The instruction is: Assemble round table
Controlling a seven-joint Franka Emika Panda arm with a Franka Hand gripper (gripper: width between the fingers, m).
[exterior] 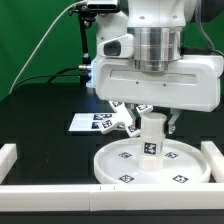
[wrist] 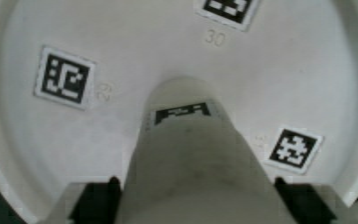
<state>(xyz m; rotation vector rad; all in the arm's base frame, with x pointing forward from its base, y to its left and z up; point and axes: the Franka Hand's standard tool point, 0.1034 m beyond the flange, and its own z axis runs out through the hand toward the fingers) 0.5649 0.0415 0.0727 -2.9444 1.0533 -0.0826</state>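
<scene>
The large round disc (exterior: 120,165) lies flat on the black table, tags on its face; it fills the wrist view (wrist: 87,120). The short cylindrical leg (exterior: 152,138) stands upright on the disc's central hub and shows from above in the wrist view (wrist: 194,150). My gripper (exterior: 152,120) is directly above the disc, and its black pads (wrist: 101,200) press on both sides of the leg's upper part. A white tagged part, apparently the cross-shaped base (exterior: 124,116), lies just behind the disc, partly hidden by the gripper.
The marker board (exterior: 84,122) lies behind the disc toward the exterior view's left. White border rails run along the front (exterior: 100,196), the exterior view's left (exterior: 8,158) and the exterior view's right (exterior: 214,152). A green backdrop stands behind.
</scene>
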